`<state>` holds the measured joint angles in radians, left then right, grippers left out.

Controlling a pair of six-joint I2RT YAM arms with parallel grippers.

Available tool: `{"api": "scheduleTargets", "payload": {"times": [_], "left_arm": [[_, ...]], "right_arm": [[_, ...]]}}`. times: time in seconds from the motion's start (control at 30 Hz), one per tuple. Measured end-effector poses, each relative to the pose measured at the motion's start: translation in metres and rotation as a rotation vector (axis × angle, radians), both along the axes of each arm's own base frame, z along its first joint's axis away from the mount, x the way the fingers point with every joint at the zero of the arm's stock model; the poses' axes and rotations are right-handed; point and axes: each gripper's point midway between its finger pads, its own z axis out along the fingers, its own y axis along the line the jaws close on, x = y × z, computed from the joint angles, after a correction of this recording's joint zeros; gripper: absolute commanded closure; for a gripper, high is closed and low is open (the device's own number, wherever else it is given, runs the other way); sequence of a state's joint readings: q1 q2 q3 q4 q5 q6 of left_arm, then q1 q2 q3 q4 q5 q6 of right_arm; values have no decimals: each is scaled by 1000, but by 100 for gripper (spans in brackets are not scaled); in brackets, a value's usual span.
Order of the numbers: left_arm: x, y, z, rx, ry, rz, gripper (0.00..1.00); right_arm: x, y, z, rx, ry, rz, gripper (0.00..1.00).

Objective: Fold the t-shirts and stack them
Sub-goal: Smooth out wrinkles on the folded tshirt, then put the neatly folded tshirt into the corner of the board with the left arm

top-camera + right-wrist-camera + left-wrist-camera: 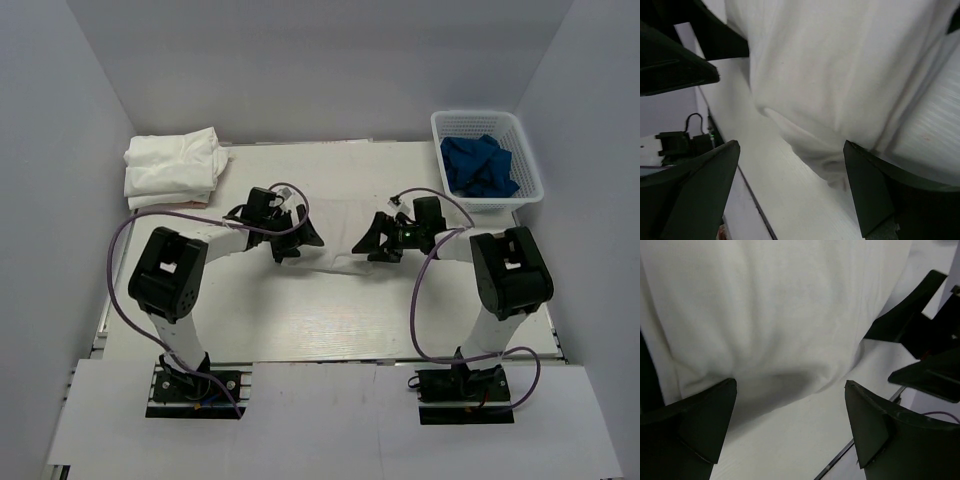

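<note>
**A:** Okay, biggest first. Where's the loose shirt on the table [330,325]?

**B:** The shirt [335,232] lies flat mid-table, directly between the two arms. It's white on white, so its outline is faint from above. As far as I can tell, its long axis runs left to right, from one arm to the other.

**A:** Anything else out there?

**B:** The folded stack [172,168] of white shirts is at the far left corner. The basket [497,204] at far right holds blue cloth [478,165]. Both are well apart from the arms.

**A:** And the grippers?

**B:** The left gripper [296,240] is at the shirt's left end and the right gripper [372,243] at its right end, tips pointing toward each other. Neither is clearly nearer.

**A:** Holding anything?

**B:** No. Both are spread wide and empty. In the left wrist view the fingers [705,425] straddle a puckered cloth edge that lies just ahead of them, not between the pads. The right wrist view shows the same, with a rolled edge just in front of the tips.

**A:** So what does the next move depend on?

**B:** My guess is that both arms draw back from the shirt and leave it on the table.
</note>
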<state>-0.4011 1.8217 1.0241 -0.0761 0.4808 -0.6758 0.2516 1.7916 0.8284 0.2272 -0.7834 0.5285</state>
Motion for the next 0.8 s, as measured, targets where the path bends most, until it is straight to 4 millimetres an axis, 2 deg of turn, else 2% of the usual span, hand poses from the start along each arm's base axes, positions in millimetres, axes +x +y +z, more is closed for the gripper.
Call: {"api": "scheduleTargets", "payload": {"times": [0.1, 0.17, 0.23, 0.37, 0.43, 0.5, 0.6, 0.67, 0.8], "left_arm": [[-6, 9, 5, 45, -5, -8, 0], [-6, 12, 17, 76, -20, -18, 0], [2, 11, 37, 84, -60, -31, 0], [23, 11, 86, 85, -184, -25, 0], [33, 17, 99, 121, -218, -5, 0], [42, 21, 102, 159, -218, 8, 0], [56, 23, 90, 209, -194, 15, 0], [63, 24, 65, 248, -144, 13, 0], [57, 31, 4, 335, -9, -14, 0]], "right_arm": [[-1, -9, 0, -64, -26, -12, 9], [-1, -12, 7, -83, -47, -6, 9], [-1, -13, 27, -79, -100, 8, 9], [-4, -11, 82, -34, -260, 30, 9], [-9, -11, 107, -13, -330, 36, 9], [-16, -12, 126, 1, -380, 42, 9], [-26, -15, 140, 5, -412, 51, 9], [-32, -17, 142, -1, -413, 54, 9], [-46, -24, 138, -38, -403, 61, 9]]}}
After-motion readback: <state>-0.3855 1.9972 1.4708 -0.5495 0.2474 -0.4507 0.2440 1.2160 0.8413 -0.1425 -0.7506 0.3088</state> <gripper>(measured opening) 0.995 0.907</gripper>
